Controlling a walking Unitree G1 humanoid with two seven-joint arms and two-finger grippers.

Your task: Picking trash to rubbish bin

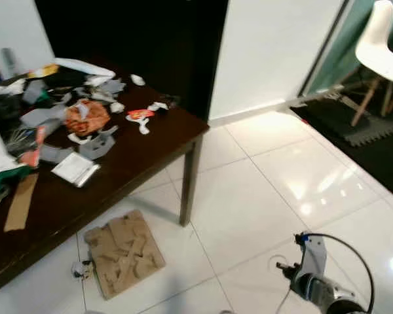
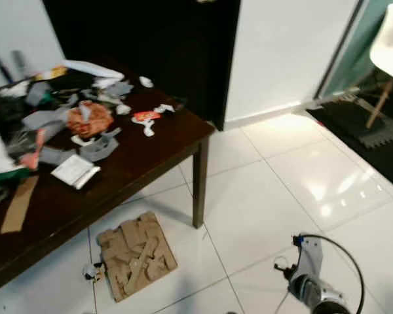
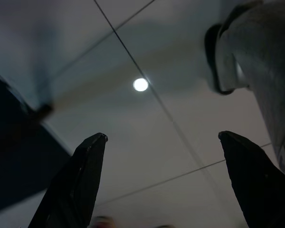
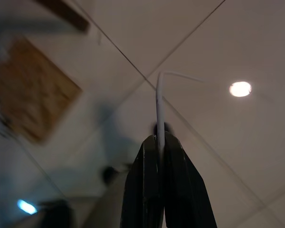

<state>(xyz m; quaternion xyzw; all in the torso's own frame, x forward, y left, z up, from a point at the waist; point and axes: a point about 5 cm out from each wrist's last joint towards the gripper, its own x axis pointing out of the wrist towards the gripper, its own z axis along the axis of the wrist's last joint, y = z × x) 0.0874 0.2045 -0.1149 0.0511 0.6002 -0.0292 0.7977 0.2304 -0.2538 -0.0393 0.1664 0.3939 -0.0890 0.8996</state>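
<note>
Right gripper (image 4: 159,142) pinches a white cord (image 4: 158,109) jutting beyond its fingertips.

Counter: dark brown wooden counter (image 1: 144,152), standing on the floor by a white wall.
On the counter: heap of grey and white scrap packaging (image 1: 59,114), crumpled orange wrapper (image 1: 86,116), small red-and-white wrapper (image 1: 140,114), flat white packet (image 1: 74,168), strip of brown cardboard (image 1: 19,201).
Floor: glossy white tiled floor (image 1: 275,176).
On the floor: moulded brown cardboard tray (image 1: 124,251), beside the counter's leg.
</note>
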